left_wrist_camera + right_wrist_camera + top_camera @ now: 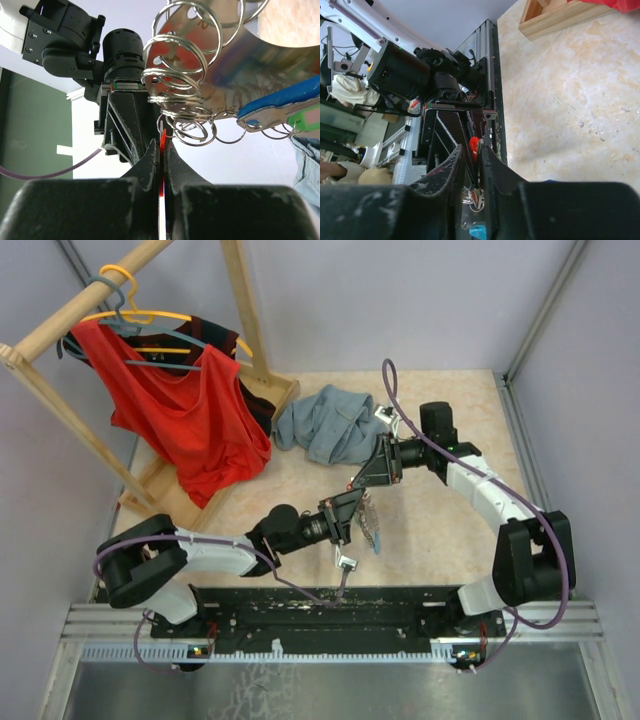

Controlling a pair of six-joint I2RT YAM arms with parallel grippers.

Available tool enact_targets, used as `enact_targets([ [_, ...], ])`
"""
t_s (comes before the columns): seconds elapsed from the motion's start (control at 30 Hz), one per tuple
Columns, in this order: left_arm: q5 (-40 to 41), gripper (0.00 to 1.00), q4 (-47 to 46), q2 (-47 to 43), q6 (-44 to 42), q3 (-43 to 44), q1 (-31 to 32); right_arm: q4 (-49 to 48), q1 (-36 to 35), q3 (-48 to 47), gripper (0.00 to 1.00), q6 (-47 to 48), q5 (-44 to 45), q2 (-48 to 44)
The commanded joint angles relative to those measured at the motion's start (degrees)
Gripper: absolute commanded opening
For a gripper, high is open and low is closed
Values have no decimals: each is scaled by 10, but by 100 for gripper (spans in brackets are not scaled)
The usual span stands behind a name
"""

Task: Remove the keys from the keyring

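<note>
Both grippers meet above the middle of the table. My left gripper [347,508] [162,146] is shut on the thin red key [162,136], seen edge-on between its fingers. The keyring [373,527], a cluster of silvery metal rings [175,95] with a shiny metal plate, hangs just past the fingertips. A blue key [282,102] and a green key [306,120] hang on it to the right. My right gripper [370,478] [473,151] faces the left one tip to tip, nearly closed on a metal ring beside the red key head [474,145].
A grey-blue garment [325,425] lies on the table behind the grippers. A wooden rack [250,310] with a red shirt [190,420] on hangers stands at the back left. The black base rail [330,605] runs along the near edge.
</note>
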State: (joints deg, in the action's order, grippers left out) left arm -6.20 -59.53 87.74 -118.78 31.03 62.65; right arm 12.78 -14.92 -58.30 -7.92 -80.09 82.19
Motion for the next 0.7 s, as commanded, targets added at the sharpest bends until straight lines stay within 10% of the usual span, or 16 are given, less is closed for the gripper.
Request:
enact_targets([
  [0.0,-8,0,-33,-6,-29,18,5,18,-8,-32,15,23,-23,2],
  [0.37,-13,0,-34,-6,-25,17,6,23,-18,-38,0,20,-42,11],
  [0.67,-22,38,-61,7,34,9,6,1,-11,-37,0,3,-49,3],
])
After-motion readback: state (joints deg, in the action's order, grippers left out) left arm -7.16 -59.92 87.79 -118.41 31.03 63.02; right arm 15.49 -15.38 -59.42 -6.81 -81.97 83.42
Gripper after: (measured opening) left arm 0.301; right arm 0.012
